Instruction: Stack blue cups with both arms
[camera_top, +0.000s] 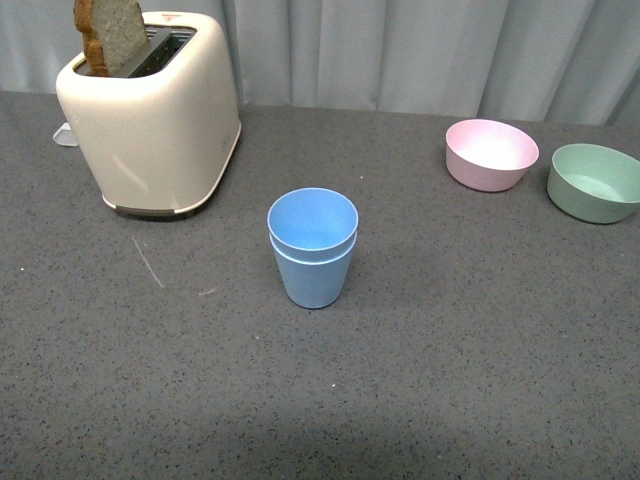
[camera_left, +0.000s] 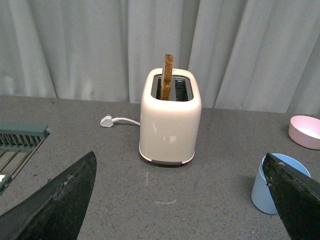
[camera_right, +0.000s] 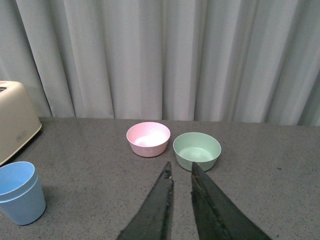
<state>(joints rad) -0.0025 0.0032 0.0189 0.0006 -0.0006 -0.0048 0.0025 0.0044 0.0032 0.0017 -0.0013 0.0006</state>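
Grey speckled worktop (camera_top: 450, 380) fills the near part of the front view, bare of either arm. Further in stand the blue cups (camera_top: 312, 247), one nested inside the other, upright, with the inner rim sitting just above the outer one. A cream toaster (camera_top: 150, 120) with a slice of bread (camera_top: 108, 35) sticking up from its slot is behind and to the left; a pink bowl (camera_top: 491, 153) and a green bowl (camera_top: 594, 181) sit close together on the far right. Judged from this, the stacking looks already done.

From the left wrist view, the left gripper (camera_left: 182, 200) has its black fingers (camera_left: 55, 205) spread wide, holding nothing. The nested cups show partly behind one finger, resting on the worktop near the toaster, whose plug (camera_left: 106, 121) lies loose beside it. A green slatted rack (camera_left: 20, 145) sits at the edge.

From the right wrist view, the right gripper (camera_right: 181, 172) has its fingers drawn nearly together, a thin gap between the tips, and nothing in it. The cups stand off to one side, well apart from it.

These cups look light, thin-walled and stiff (matte plastic, so probably not very slippery). Their taper suggests a hold across the rim, or around the upper wall, would be surest; the nested pair may separate if lifted by the inner cup alone.
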